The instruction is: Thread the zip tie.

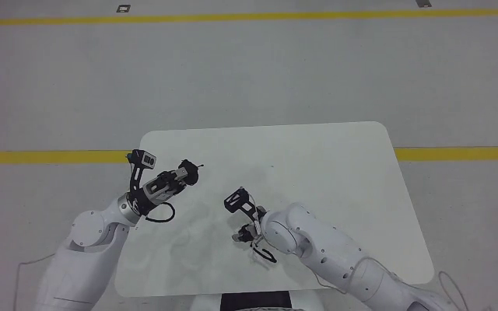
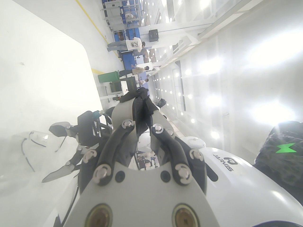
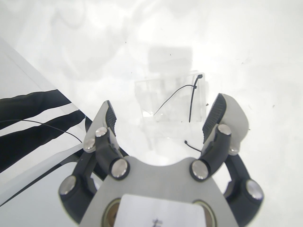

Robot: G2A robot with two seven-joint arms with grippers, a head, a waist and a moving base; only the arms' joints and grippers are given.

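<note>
Shut tight, the left gripper sits above the left part of the white bench, well apart from the task's things. In its own wrist view the gripper shows both fingers pressed together up to their dark tips, and I cannot tell whether anything is pinched between them. To its right, closer to the near edge of the bench, the right gripper hangs over the surface, pointing down. Its own wrist view shows the right gripper spread wide, the ribbed pads facing each other with nothing between them. The left wrist view catches it from the side, equally wide. Just beyond the fingertips lies a clear plastic block, resting on the bench, and the black zip tie is at that block. Its small square head is at the far corner and its strap runs straight back toward the gripper. A thinner black strand curves off from near the head across the block. I cannot tell whether it is threaded through the head. A second black tie end lies on the bench just beside the pad, apart from the block.
</note>
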